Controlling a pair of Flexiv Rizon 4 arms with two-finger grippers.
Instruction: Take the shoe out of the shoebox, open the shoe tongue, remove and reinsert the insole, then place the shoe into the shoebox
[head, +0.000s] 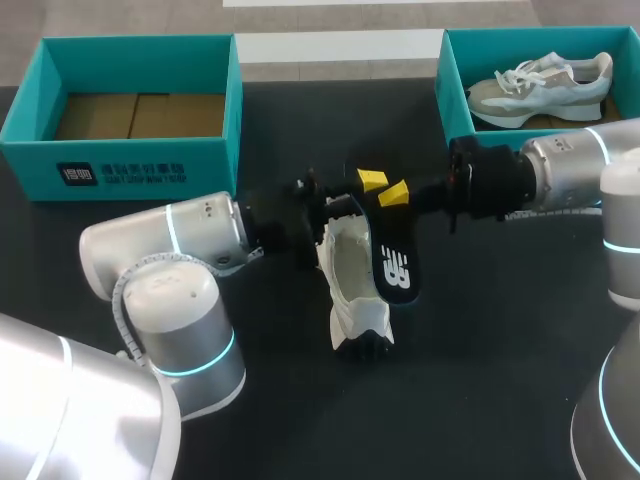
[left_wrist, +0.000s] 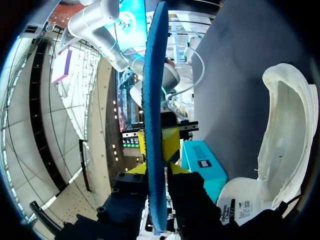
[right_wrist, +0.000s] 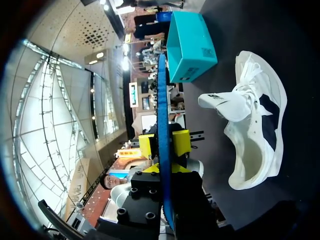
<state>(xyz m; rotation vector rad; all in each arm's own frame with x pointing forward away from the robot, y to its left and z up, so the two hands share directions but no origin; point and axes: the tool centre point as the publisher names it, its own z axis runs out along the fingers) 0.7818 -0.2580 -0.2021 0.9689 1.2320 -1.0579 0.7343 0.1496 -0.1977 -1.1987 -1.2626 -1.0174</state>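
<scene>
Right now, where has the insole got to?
In the middle of the head view, the dark insole is out of the white shoe and sits just to its right.

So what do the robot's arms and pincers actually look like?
Both the left arm and right arm are chunky silver-white tubes with rounded joints, each ringed by a glowing cyan band. The left gripper and right gripper are black and boxy, with two yellow-tipped fingers.
</scene>
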